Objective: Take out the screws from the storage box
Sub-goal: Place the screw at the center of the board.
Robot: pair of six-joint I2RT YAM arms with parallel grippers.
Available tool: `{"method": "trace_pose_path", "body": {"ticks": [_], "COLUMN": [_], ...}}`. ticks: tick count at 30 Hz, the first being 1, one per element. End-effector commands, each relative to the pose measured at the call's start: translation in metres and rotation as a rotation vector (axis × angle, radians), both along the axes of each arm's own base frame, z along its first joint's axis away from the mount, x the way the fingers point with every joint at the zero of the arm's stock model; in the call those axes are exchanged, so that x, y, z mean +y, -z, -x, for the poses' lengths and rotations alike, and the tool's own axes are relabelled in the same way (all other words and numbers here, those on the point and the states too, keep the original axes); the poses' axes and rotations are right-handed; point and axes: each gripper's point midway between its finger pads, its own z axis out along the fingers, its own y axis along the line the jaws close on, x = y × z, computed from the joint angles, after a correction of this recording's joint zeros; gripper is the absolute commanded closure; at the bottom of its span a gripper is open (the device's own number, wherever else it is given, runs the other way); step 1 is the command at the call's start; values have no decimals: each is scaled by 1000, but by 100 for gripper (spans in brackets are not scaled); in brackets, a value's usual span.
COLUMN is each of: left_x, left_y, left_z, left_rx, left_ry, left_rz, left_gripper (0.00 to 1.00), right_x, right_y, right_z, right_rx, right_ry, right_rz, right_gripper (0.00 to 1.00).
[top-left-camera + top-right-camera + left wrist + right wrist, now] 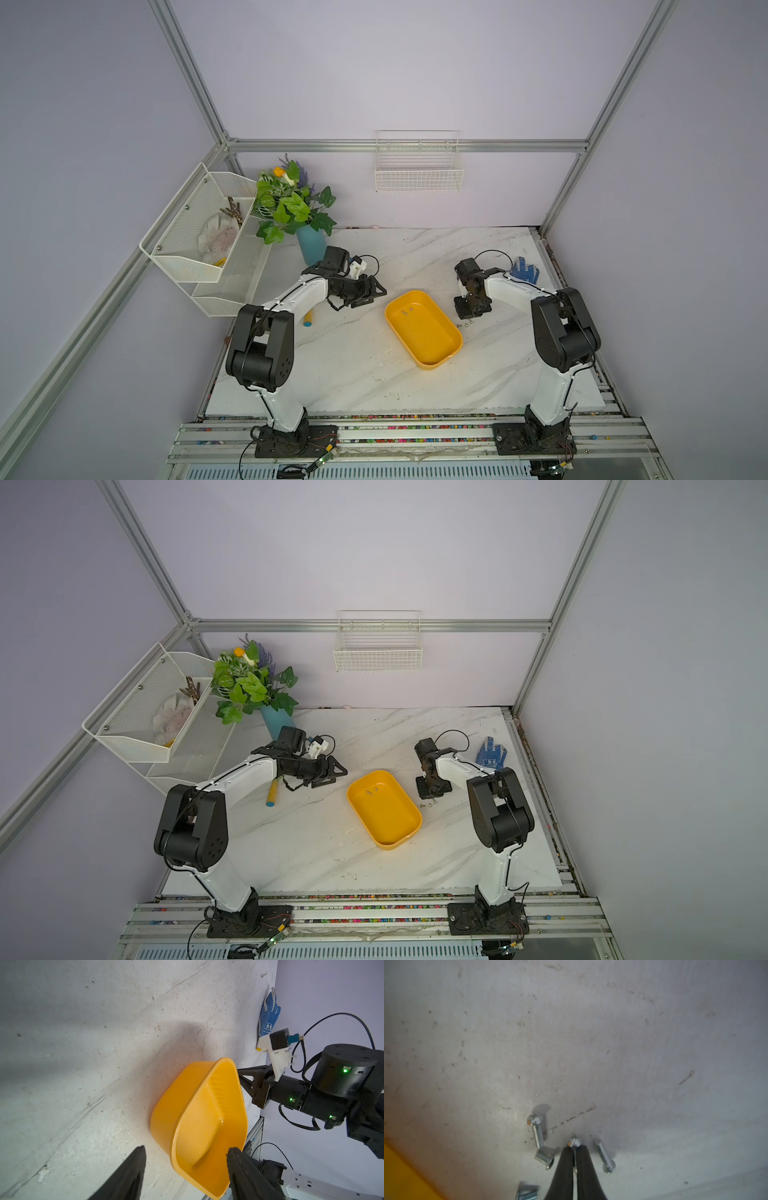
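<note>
Smooth, glossy yellow plastic for the storage box (428, 336), with sheen along its inner wall. Bright silvery metal on the screws (537, 1133), shafts ridged with thread, heads shiny. Marble-look bench (365, 374), white with grey veins, matt and scuffed up close. Matt black, rubbery-looking fingers (564, 1167) on the right hand (574, 1152). Knitted cloth glove (524, 270), dotted blue. White-coated wire basket (419, 178); white perforated-metal mesh rack (178, 232). Dull silver metal frame (407, 145), ridged along its length.
</note>
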Motion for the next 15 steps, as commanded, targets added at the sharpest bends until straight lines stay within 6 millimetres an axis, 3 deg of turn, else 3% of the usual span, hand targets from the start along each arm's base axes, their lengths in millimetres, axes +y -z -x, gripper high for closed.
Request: {"method": "trace_pose_path", "body": {"ticks": [1,3,5,10,15], "left_x": [1,1,2,1,1], "left_y": [-27,-27,-26,-27,-28], "left_z": [-11,-11,-10,-10,-10], "left_rx": [-75,-73,-71,-74,-75], "left_ry": [0,-1,-1,0,-1], "left_rz": [1,0,0,3,2], "left_gripper": [33,33,33,33,33], "right_x": [4,5,5,5,13], "right_y": [-12,-16,-20,-33,-85], "right_z": [-10,-11,-12,-16,-23], "right_rx": [-46,-54,-64,-95,-204], "right_ry": [8,12,14,23,23], "right_rz": [-26,-34,-37,-40,-107], "right_gripper": [84,73,68,66,66]}}
